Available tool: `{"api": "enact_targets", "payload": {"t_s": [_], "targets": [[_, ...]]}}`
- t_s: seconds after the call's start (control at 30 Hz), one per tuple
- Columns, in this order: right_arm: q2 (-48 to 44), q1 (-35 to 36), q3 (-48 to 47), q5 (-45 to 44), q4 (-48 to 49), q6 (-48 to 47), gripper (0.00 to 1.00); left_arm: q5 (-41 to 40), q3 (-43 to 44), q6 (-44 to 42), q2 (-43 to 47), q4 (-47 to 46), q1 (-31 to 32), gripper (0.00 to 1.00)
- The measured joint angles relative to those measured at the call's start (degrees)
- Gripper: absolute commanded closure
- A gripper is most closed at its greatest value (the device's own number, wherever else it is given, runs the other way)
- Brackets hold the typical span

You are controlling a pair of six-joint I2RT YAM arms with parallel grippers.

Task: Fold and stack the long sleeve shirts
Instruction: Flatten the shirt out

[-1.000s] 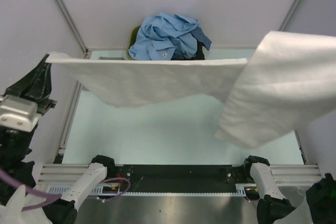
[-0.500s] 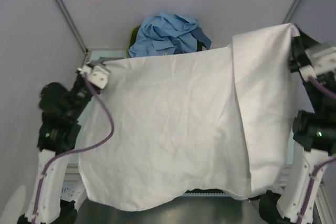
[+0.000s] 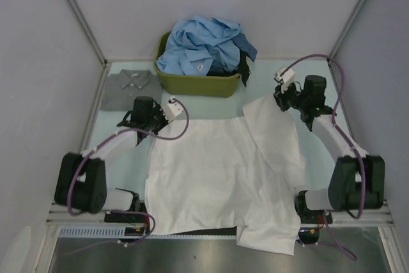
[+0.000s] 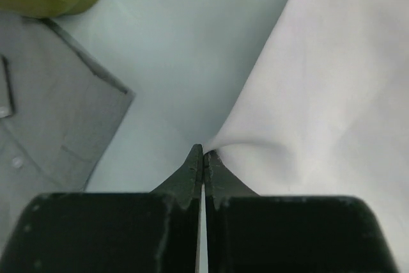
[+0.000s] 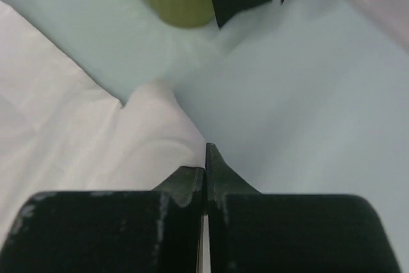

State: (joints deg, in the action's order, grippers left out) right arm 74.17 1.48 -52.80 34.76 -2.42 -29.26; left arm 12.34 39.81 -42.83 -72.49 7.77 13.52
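Mid-table [image 3: 211, 108]: white shirt [image 3: 204, 177]. Lies spread out and mostly flat, near hem overhanging the table's near edge. Shows one long panel or sleeve doubled diagonally across its right side, with soft creases there.

At the far left corner of that cloth: left gripper [image 4: 203, 158]. Jaws pressed together, no gap visible. Pinches a small pucker of white fabric right at the tips and draws a shallow ridge up out of it. Sits low over the table, grey shirt [image 4: 51, 113] just to its left.

At the far right corner: right gripper [image 5: 206, 153]. Jaws likewise closed tight. Meets the cloth's edge at the tips, with a small hump of white fabric raised just ahead. Appears to nip the edge, though only a sliver of contact visible.

Beyond the white shirt, at the table's far edge: olive-green tub [image 3: 192, 84]. Holds a heap of light blue shirts [image 3: 201, 43], piled above the rim, plus a dark shirt [image 3: 245, 62] hanging over the right end. Stands apart from the white cloth, bare table between.

Left of the tub: grey shirt again, folded flat, collar toward the back, buttons visible in the left wrist view. Lies close to the tub's left end; touching or not, cannot tell.
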Motion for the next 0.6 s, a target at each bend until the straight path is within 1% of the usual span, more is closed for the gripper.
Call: {"api": "enact_targets", "payload": {"t_s": [0.1, 0.17, 0.23, 0.33, 0.37, 0.4, 0.43, 0.47, 0.5, 0.53, 0.57, 0.6], "targets": [[12.4, 0.6, -2.6, -1.4, 1.4, 0.0, 1.00, -1.1, 8.2, -0.2, -15.2, -0.3, -1.0, 1.00], [18.9, 0.6, -6.2, -2.5, 1.7, 0.3, 1.00, -1.7, 13.9, -0.1, -21.8, -0.2, -2.3, 1.00], [24.9, 0.6, -11.2, -3.5, 2.3, 0.8, 1.00, -2.3, 19.9, 0.3, -26.5, 0.0, -4.0, 1.00], [31.1, 0.4, -18.4, -4.5, 3.6, 1.7, 0.99, -3.1, 26.8, 0.3, -30.0, 0.5, -5.5, 1.00], [32.3, 0.3, -20.4, -4.7, 3.8, 1.8, 0.87, -3.2, 28.3, 0.3, -30.6, 0.5, -5.7, 1.00], [33.5, 0.3, -22.3, -4.8, 3.8, 1.8, 0.80, -3.3, 30.3, 0.3, -31.4, 0.5, -6.0, 1.00], [34.4, 0.3, -24.0, -4.9, 3.6, 2.0, 0.71, -3.6, 31.3, 0.3, -31.8, 0.6, -6.1, 1.00], [36.0, 0.3, -27.3, -5.2, 1.9, 1.6, 0.45, -4.1, 32.2, 0.3, -32.3, 0.7, -6.1, 1.00], [37.6, 0.3, -30.2, -5.5, 0.5, 1.5, 0.38, -4.6, 33.0, 0.2, -32.8, 1.0, -6.0, 1.00], [39.4, 0.3, -34.4, -6.0, -2.8, 0.8, 0.35, -4.8, 33.5, 0.2, -33.2, 1.4, -6.1, 0.97], [41.2, 0.3, -38.5, -6.6, -6.2, 0.5, 0.33, -5.2, 34.0, 0.2, -33.8, 2.0, -6.2, 0.86], [42.8, 0.2, -42.0, -7.2, -9.5, 0.3, 0.32, -5.4, 34.1, 0.2, -34.2, 2.5, -6.3, 0.81]]}}
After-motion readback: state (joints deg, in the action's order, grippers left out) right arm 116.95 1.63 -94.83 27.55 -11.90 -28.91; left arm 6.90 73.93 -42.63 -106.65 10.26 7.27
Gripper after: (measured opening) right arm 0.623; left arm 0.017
